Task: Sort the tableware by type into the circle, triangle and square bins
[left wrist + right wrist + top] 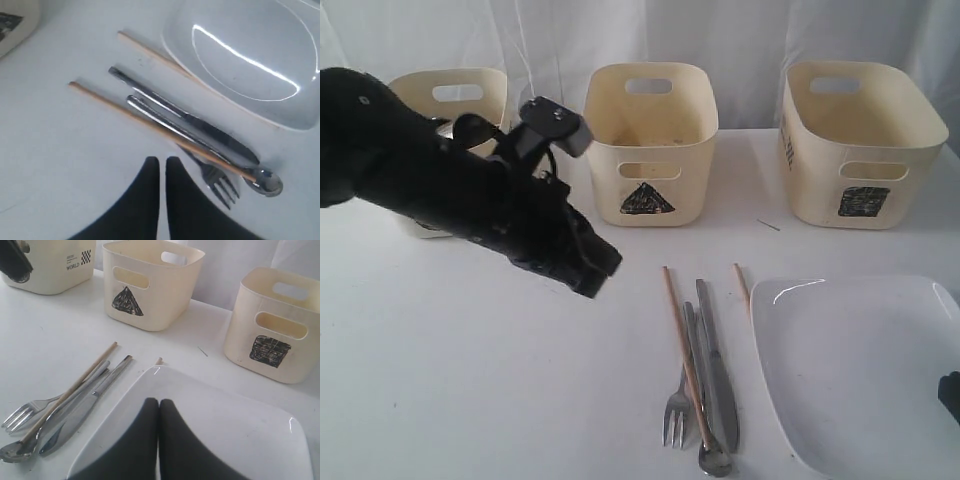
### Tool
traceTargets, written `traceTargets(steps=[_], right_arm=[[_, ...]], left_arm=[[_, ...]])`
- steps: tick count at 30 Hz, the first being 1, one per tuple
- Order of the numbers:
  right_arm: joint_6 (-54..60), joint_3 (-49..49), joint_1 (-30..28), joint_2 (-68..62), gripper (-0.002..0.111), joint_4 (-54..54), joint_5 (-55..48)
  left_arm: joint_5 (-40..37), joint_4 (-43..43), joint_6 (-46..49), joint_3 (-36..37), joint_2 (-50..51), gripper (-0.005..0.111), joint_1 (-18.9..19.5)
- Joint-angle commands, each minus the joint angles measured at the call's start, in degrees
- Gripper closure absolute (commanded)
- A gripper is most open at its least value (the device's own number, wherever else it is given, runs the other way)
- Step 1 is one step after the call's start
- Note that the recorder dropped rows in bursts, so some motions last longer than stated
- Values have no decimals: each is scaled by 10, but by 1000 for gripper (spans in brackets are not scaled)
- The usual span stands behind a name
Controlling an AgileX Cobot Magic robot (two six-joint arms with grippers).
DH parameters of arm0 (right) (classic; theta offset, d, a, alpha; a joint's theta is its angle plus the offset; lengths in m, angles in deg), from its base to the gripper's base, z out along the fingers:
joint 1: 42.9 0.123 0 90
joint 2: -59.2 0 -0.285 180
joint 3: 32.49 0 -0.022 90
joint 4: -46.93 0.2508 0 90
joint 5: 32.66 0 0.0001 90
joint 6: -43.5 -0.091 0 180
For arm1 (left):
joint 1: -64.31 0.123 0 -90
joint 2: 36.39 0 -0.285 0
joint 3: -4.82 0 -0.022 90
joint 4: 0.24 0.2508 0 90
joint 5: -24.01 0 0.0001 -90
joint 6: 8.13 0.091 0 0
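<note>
- Step in hand, as I read it: cutlery run. No mugs or bowls on the worktop [470,400]. What remains is the cutlery and the plate.
- Left fingers [145,200] hover above bare worktop, left of and just short of the cutlery. They are clenched with only a hairline gap and carry nothing.
- Right fingers [175,440] hang over the near part of the plate [260,60], pressed together and empty.
- Cutlery lies in a tight bundle, centre-near, just left of the plate: knife [200,125], fork [220,185], spoon [267,182]. The long chopstick [160,131] lies slantwise over them.
- Second chopstick [150,52] lies apart from the bundle, its near end tucked under the plate's edge.
- Bins stand along the far side: left bin [415,90] with its mark hidden by the arm, triangle bin [665,150] in the middle, square bin [865,160] on the right.
- Next move calls for: releasing the left fingers, dropping onto one piece, probably the top chopstick, then carrying it to its bin.
- In the way: the pieces touch one another, so a pinch may drag a neighbour along. All of them lie flat and thin on the worktop.
- The tucked chopstick likely needs the plate shifted first.
- The plate looks wide for any bin mouth, so it may need tilting.
</note>
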Motion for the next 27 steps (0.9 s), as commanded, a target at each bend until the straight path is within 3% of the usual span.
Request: traceTargets(steps=[1,3,6,10,16,22,27], right_arm=[[-1,4,-4,4,108,-1,7],[-1,4,-4,4,108,-1,7],[-1,4,-4,4,108,-1,7],[-1,4,-4,4,108,-1,7],[-1,4,-4,4,108,-1,7],[-1,4,-4,4,108,-1,7],[-1,4,-4,4,108,-1,7]], left_arm=[[68,-9,-41,8,-5,97,-70],[132,-9,-45,33,-25,107,-102],[249,-10,-51,106,-86,107,-151],[330,-11,-74,208,-192,107,-188],[358,-11,-61,299,-361,107,-187],[357,-11,76,303,-453,107,-187],[379,-11,92,303,-492,107,-187]])
